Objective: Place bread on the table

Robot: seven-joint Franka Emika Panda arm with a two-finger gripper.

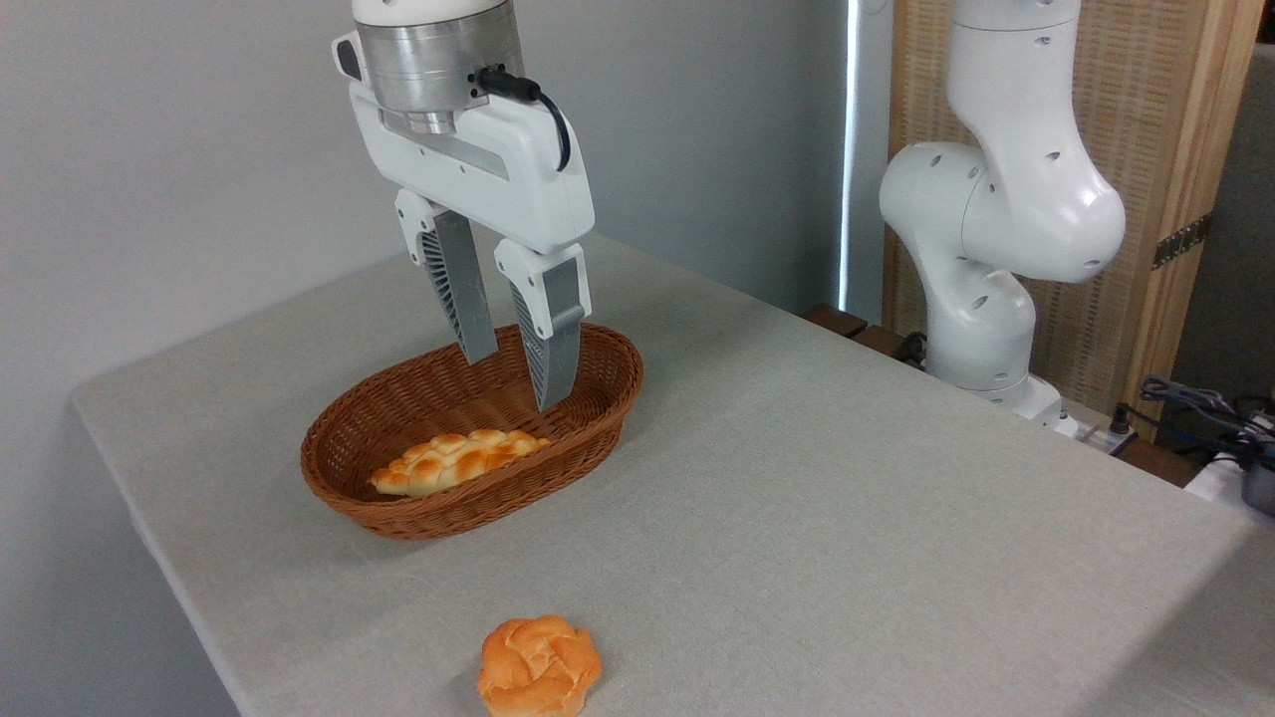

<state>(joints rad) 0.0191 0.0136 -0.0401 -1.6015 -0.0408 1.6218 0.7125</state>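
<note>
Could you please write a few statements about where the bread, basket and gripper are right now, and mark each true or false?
1. The braided bread lies inside the wicker basket. True.
2. The gripper is shut on the bread. False: its fingers are open and empty, above the basket.
3. A round knotted bun sits on the table outside the basket. True.
4. The basket lies tipped on its side. False: it sits flat, opening upward.
</note>
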